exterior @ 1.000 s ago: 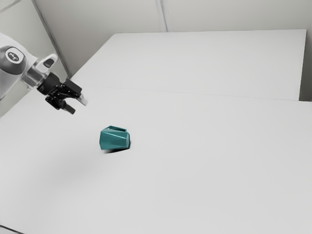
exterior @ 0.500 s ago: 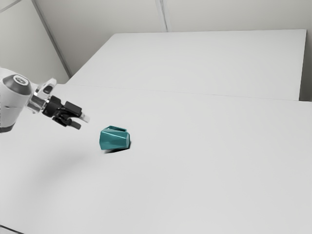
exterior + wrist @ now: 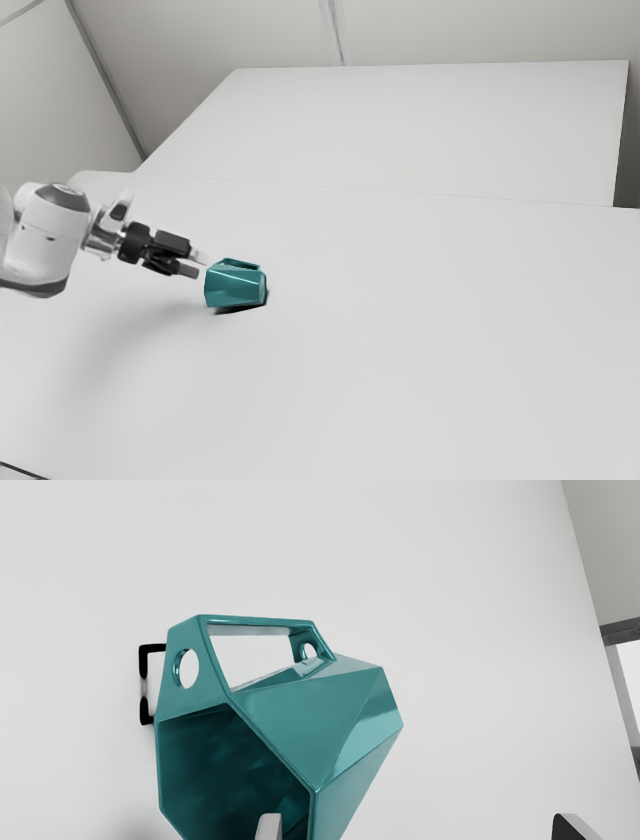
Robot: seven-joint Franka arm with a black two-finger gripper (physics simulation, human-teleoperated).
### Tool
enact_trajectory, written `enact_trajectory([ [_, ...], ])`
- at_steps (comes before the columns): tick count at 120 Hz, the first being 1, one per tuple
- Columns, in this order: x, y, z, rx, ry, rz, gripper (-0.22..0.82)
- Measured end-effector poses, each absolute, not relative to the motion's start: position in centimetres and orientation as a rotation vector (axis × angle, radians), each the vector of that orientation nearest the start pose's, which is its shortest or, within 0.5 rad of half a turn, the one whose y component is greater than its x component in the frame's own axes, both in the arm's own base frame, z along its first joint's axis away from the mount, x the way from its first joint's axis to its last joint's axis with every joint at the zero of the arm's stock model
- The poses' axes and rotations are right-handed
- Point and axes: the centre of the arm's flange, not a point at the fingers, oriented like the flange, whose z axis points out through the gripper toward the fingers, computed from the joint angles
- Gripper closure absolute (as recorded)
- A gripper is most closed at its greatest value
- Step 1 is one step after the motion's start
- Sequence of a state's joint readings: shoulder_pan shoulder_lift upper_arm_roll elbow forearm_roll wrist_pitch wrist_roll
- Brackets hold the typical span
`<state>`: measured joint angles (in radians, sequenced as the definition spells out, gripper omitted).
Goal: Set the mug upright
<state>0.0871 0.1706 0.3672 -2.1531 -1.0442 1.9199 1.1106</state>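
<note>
At the exterior view's left, the gripper [image 3: 198, 265] is open, its 2 fingers [image 3: 270, 827] wide apart, holding nothing. In the wrist view, 1 lines up with the mouth [image 3: 225, 770] of the mug [image 3: 300, 720]; the other sits out past its side. If 1 bumps the rim [image 3: 272, 744], the mug may slide or roll away. Just to the right, the shiny blue-green mug lies sideways on the table [image 3: 430, 340], mouth toward the gripper, handle [image 3: 255, 620] up.

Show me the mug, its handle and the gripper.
Mug [image 3: 235, 288]: exterior view, on its side wall.
Handle [image 3: 192, 636]: wrist view, on the plate around its larger-looking round hole.
Gripper [image 3: 199, 265]: exterior view, midway between its fingertips.
</note>
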Motion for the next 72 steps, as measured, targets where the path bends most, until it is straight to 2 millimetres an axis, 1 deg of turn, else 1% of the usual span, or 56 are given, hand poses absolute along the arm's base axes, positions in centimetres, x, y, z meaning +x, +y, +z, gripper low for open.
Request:
enact_trajectory([
  [28, 51.0, 17.7, 29.7, 2.237, -0.114, 0.453, 0.02],
  [44, 51.2, 17.2, 28.2, 2.212, -0.136, 0.461, 0.02],
  [55, 51.5, 16.7, 27.8, 2.196, -0.161, 0.471, 0.02],
  [72, 52.5, 15.9, 27.9, 2.176, -0.209, 0.504, 0.02],
])
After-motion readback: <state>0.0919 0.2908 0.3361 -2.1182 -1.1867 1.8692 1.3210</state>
